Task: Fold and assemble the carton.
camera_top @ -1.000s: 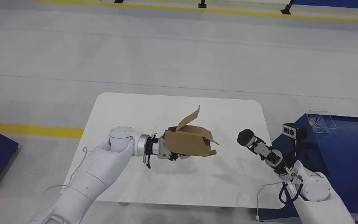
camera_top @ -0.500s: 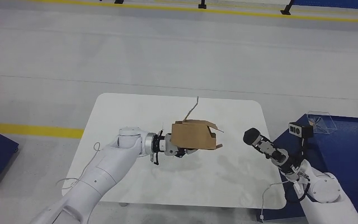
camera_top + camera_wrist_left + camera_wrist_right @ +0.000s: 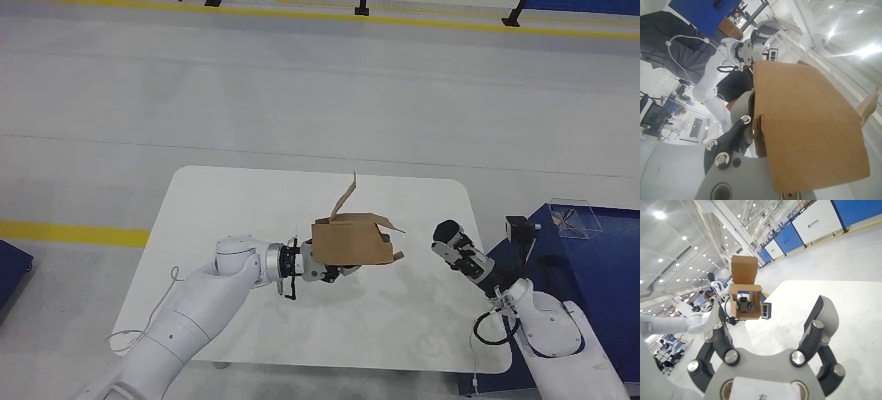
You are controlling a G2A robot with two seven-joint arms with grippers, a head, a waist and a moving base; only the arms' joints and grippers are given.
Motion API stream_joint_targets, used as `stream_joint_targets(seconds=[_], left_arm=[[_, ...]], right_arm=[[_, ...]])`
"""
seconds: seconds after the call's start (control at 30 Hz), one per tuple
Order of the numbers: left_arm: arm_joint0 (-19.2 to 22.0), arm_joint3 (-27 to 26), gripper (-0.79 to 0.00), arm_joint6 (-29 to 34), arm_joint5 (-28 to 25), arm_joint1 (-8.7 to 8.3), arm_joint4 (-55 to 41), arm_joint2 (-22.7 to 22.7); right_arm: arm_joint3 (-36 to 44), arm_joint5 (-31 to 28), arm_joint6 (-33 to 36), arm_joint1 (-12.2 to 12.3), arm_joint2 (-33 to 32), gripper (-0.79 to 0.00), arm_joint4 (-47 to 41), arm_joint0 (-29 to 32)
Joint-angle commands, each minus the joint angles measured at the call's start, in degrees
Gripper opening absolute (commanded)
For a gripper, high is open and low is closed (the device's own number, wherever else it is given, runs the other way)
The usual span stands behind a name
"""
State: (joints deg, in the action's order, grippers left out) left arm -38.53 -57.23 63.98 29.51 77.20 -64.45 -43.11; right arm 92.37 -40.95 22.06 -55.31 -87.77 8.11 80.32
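**Carton held for flap closing.** The carton (image 3: 350, 242) is held clear of the table (image 3: 230, 200), above its middle, by the left gripper (image 3: 325, 270). This gripper is clenched on the carton's left end. The left wrist view shows one finger (image 3: 741, 108) lying against the cardboard edge there.

Gripping at that end appears chosen to leave the opposite end free. The carton's open mouth faces right, straight toward the right gripper (image 3: 445, 240). The body is squared up into a rectangular tube, with its long axis running left to right.

A long flap (image 3: 346, 200) stands up, unfolded, from the far side near the carton's left end. Short flaps (image 3: 392, 228) splay outward at the right end. None is tucked, so closing appears not yet done.

The right gripper hangs to the right of the carton, apart from it, over the right part of the table. Its fingers (image 3: 821, 309) are spread wide and hold nothing. Its wrist view looks directly into the mouth. The left gripper can be seen through the tube, which suggests that the left end is also unclosed.

Judged from this arrangement, one arm serves as a fixture presenting the open end. The other is lined up to push the flaps in. Lifting the carton off the table probably gives the flaps room to swing.
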Motion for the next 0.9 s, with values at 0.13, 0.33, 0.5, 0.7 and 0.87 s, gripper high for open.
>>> stream_joint_targets(seconds=[0.13, 0.33, 0.5, 0.7, 0.87], left_arm=[[0.06, 0.38, -0.785, -0.94, 0.95, 0.62, 0.18, 0.55], [0.20, 0.77, -0.785, -0.91, 1.33, 1.08, 1.04, 0.91], [0.14, 1.25, -0.785, -0.64, 0.88, 1.26, 1.25, 0.48], [-0.09, 1.54, -0.785, -0.38, 0.72, 1.38, 1.51, -0.12], [-0.45, 1.60, -0.785, 0.06, 0.67, 1.44, 1.91, -0.47]], right_arm=[[-2.20, 1.38, -5.34, -1.06, 4.69, 0.000, 6.60, -1.75], [-3.71, 1.92, -7.34, -1.52, 5.76, 0.000, 8.77, -3.13], [-5.01, 3.22, -4.48, -1.83, 8.42, 0.000, 11.35, -4.04], [-6.40, 2.18, -0.66, -2.26, 11.34, 0.000, 5.70, -4.31], [-7.26, 2.99, 3.12, -1.99, 9.09, 0.000, -3.98, -5.59]])
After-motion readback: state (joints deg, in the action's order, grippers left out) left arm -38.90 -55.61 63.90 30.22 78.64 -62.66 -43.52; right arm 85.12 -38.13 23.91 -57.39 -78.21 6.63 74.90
